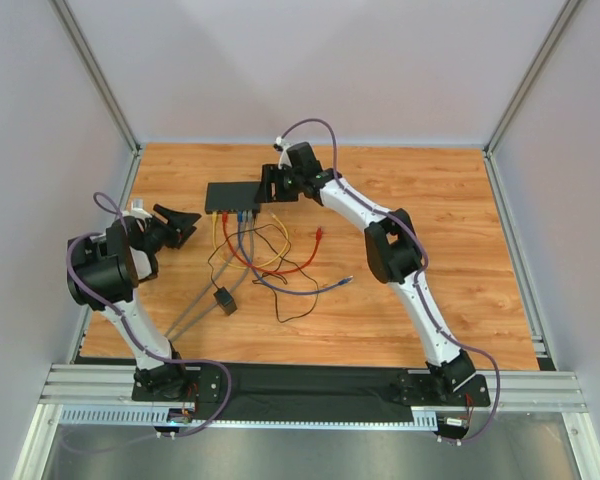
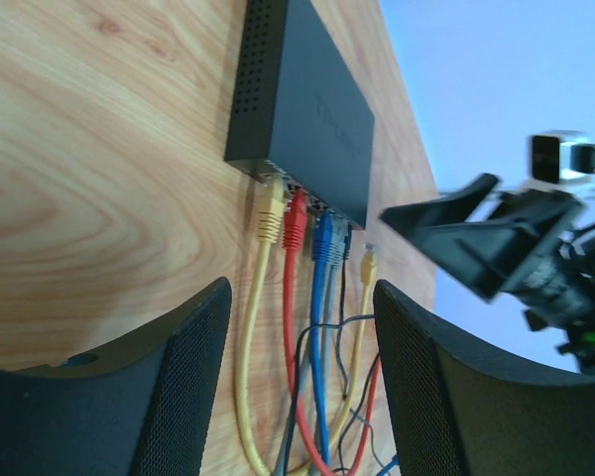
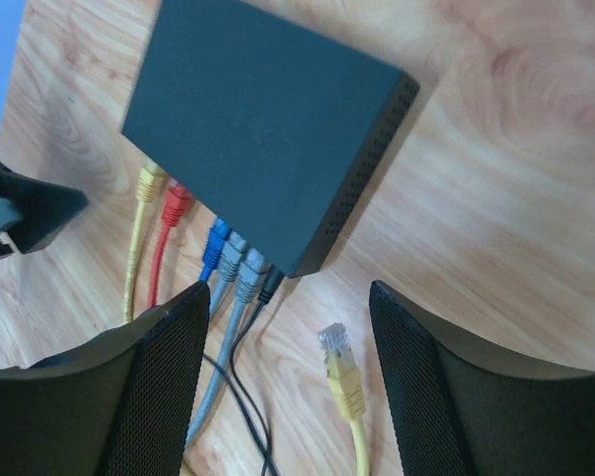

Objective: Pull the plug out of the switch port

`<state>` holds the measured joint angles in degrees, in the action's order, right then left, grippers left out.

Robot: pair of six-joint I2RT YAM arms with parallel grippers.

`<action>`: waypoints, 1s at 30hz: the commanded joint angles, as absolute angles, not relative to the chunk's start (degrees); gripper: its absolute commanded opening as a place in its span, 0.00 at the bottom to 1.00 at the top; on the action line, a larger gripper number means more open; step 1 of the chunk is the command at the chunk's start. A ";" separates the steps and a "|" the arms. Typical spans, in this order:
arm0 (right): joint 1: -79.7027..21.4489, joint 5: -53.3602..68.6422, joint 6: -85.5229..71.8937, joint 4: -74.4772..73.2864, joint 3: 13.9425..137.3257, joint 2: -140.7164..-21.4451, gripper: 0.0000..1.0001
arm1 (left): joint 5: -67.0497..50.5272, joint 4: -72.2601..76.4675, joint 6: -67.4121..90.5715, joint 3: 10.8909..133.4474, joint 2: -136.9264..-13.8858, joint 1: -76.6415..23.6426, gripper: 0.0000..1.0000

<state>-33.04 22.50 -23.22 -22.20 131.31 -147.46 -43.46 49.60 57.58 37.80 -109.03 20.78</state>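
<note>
The flat black switch point(image 1: 230, 196) point(image 2: 307, 119) point(image 3: 268, 129) lies on the wooden table, its ports facing the arms. Yellow point(image 3: 151, 183), red point(image 3: 176, 203), blue point(image 3: 216, 241) and two grey point(image 3: 240, 270) plugs plus a black lead sit in its ports. A loose yellow plug point(image 3: 339, 367) point(image 2: 369, 263) lies on the wood just off the switch's right corner, touching nothing. My right gripper point(image 1: 272, 185) point(image 3: 288, 297) hangs open above it, the plug lying below its fingers. Left of the switch, my left gripper point(image 1: 185, 222) point(image 2: 302, 293) is open and empty.
Tangled red, yellow, blue, grey and black cables point(image 1: 265, 255) spread in front of the switch. A small black adapter block point(image 1: 224, 300) lies nearer the arms. Loose red point(image 1: 320, 235) and blue point(image 1: 348, 281) cable ends rest to the right. Pale walls enclose the table.
</note>
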 commanded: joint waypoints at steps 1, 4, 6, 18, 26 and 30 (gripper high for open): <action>-33.66 24.79 -30.14 -15.04 135.17 -150.02 0.67 | -45.97 57.31 58.89 38.50 -108.90 21.09 0.67; -33.75 22.77 -31.81 -14.59 136.66 -152.39 0.66 | -45.18 55.81 58.18 38.41 -108.90 21.09 0.67; -33.66 22.68 -32.43 -14.07 137.81 -153.45 0.66 | -44.65 55.46 57.92 38.32 -109.16 21.09 0.65; -33.57 25.75 -34.98 -12.31 146.08 -162.86 0.54 | -39.73 51.95 59.41 37.09 -108.10 20.83 0.59; -34.19 31.81 -32.78 -14.94 145.91 -162.78 0.29 | -36.92 46.94 60.29 37.18 -108.02 19.42 0.59; -34.19 36.55 -33.40 -15.21 145.20 -162.95 0.25 | -36.22 46.41 60.12 36.48 -107.32 19.34 0.57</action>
<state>-33.26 30.89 -33.58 -13.91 144.51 -162.15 -37.71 46.41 60.29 37.28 -109.08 19.57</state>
